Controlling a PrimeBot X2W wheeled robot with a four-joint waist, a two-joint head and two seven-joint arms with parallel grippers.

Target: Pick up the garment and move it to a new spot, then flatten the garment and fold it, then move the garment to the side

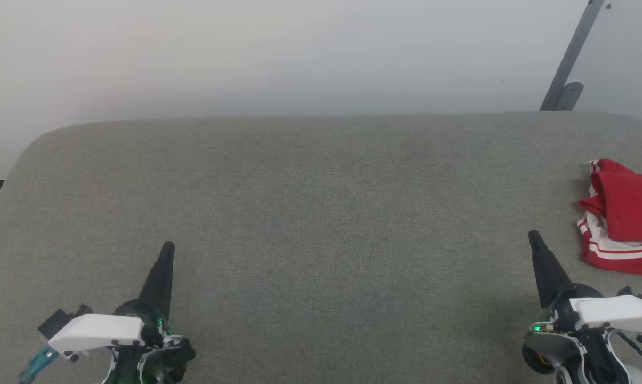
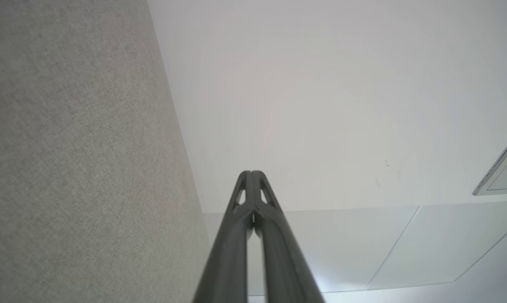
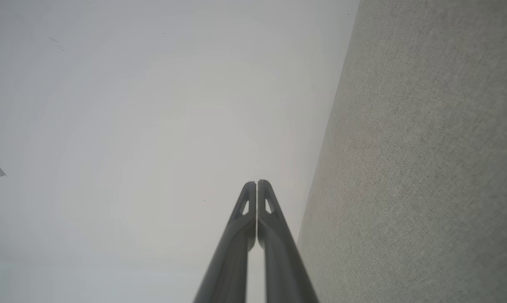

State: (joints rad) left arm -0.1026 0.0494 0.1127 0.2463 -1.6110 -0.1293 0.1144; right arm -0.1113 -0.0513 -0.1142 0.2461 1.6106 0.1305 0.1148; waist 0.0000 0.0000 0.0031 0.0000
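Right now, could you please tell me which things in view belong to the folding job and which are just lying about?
Job:
red jersey, folded, with white striped trim
left gripper, shut
right gripper, shut

Just there:
grey fabric surface
grey metal strut on the wall

Matt grey woven table cover (image 1: 299, 213), soft red cloth garment (image 1: 625, 213)

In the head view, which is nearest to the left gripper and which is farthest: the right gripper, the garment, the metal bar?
From the left gripper:
1. right gripper, at the lower right.
2. garment, folded at the table's right edge.
3. metal bar, on the wall behind the far right corner.
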